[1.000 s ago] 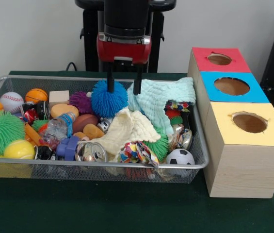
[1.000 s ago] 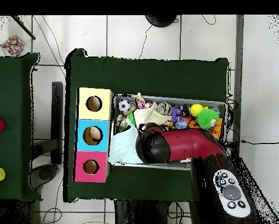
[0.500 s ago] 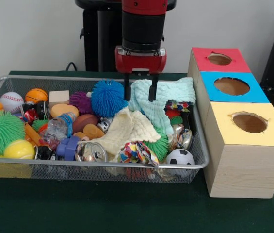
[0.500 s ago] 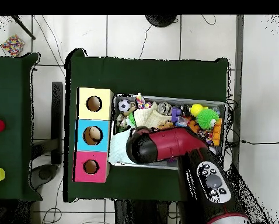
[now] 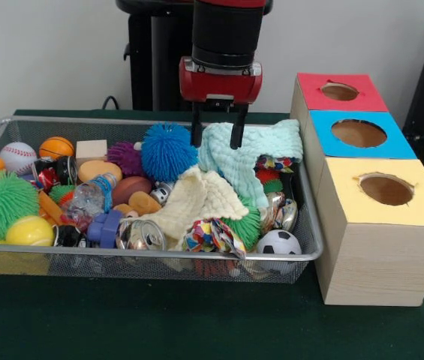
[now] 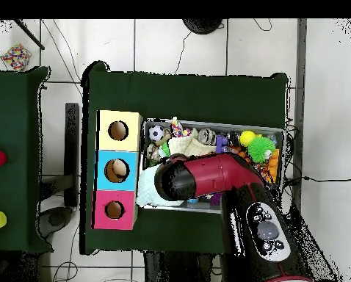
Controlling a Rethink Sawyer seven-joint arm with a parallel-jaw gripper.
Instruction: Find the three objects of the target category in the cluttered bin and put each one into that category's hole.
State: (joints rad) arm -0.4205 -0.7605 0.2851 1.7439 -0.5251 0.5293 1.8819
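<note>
My gripper (image 5: 216, 142) hangs open over the back of the wire bin (image 5: 159, 255), its fingertips just above the left end of a mint green cloth (image 5: 257, 154). Nothing is between the fingers. A blue spiky ball (image 5: 166, 152) lies just left of the gripper. In front of it are a cream cloth (image 5: 196, 199) and a colourful patterned cloth (image 5: 212, 234). In the overhead view the red arm (image 6: 208, 176) covers the gripper, and the mint green cloth (image 6: 150, 189) shows beside it.
Right of the bin stand three wooden boxes with holes on top: red (image 5: 339, 91), blue (image 5: 358, 133) and yellow (image 5: 386, 190). The bin also holds a football (image 5: 278, 242), a baseball (image 5: 18, 156), a green spiky ball (image 5: 1, 202), cans and several other toys.
The gripper has moved right from above the blue spiky ball to above the mint green cloth, and come down slightly. It has stayed open.
</note>
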